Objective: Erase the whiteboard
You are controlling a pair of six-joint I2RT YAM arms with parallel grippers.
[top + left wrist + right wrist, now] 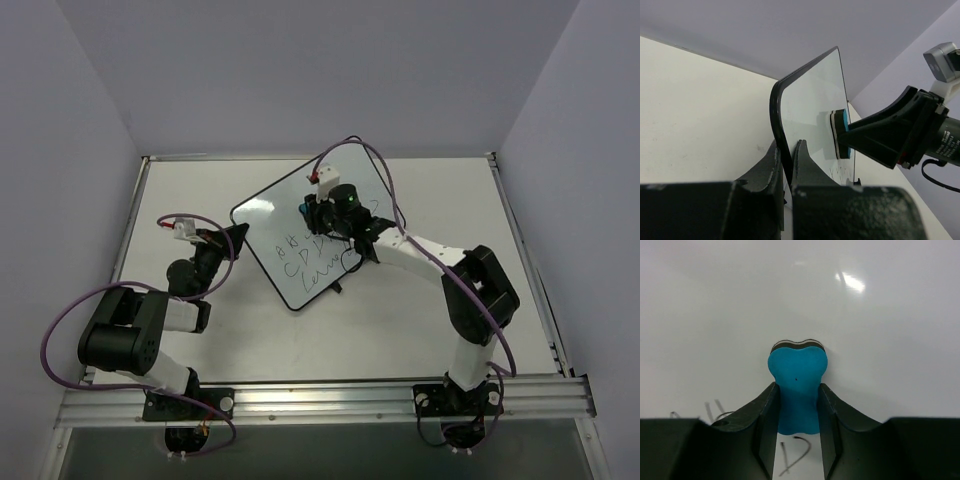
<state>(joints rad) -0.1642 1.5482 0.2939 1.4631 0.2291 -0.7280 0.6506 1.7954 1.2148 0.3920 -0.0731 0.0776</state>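
Note:
The whiteboard (272,222) lies turned at an angle mid-table, black handwriting (312,262) covering its lower half. My left gripper (238,233) is shut on the board's black frame at its left corner; in the left wrist view the fingers (788,146) pinch that thin edge of the whiteboard (815,95). My right gripper (318,214) is shut on a small blue eraser (797,372), whose felt face presses against the whiteboard (740,315) just above a written letter D (799,455). The left wrist view shows the eraser (840,134) flat on the board.
The white table (450,330) is walled on the left, back and right. An aluminium rail (320,400) runs along the near edge at the arm bases. A small black clip (336,289) juts from the board's lower right edge. Purple cables loop over both arms.

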